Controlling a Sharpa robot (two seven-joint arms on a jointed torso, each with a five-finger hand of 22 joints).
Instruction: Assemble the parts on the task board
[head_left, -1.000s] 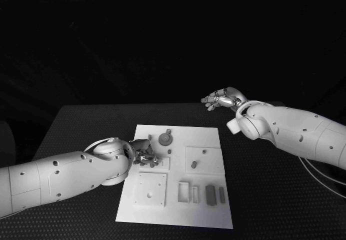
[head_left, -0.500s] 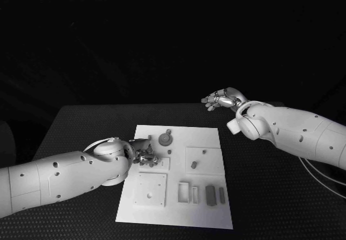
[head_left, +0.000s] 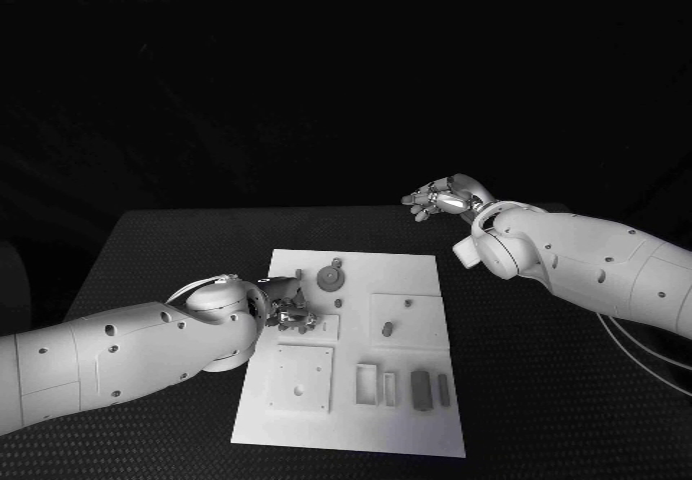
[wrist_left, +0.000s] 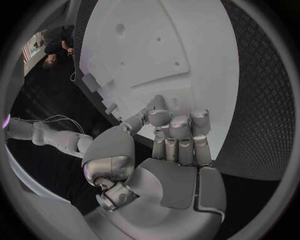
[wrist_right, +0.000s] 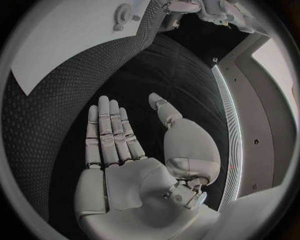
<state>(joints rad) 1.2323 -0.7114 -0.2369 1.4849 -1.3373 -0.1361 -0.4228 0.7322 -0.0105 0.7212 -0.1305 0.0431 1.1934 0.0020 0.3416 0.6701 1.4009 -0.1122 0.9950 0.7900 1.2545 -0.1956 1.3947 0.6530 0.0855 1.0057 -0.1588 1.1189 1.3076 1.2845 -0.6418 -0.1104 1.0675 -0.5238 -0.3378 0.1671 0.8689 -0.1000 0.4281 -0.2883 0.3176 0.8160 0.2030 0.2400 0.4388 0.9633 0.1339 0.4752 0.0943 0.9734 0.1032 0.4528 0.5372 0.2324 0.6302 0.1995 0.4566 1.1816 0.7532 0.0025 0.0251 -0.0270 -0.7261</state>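
The white task board (head_left: 355, 432) lies in the middle of the black table. My left hand (head_left: 290, 310) sits at the board's left edge with its fingers curled in. In the left wrist view the left hand (wrist_left: 172, 145) bends its fingertips down onto the board (wrist_left: 144, 45), and no part shows between them. A round grey part with a tab (head_left: 332, 276) lies near the far end. A small peg (head_left: 387, 328) stands on a raised square plate. My right hand (head_left: 449, 198) hangs above the table beyond the board's far right corner. Its fingers (wrist_right: 109, 132) are straight and apart, holding nothing.
A square plate (head_left: 303, 378) and several narrow slot pieces (head_left: 420, 389) lie at the board's near end. Black table (head_left: 562, 400) stretches to the right of the board. In the right wrist view the board (wrist_right: 56, 40) lies beyond the right hand (wrist_right: 125, 160).
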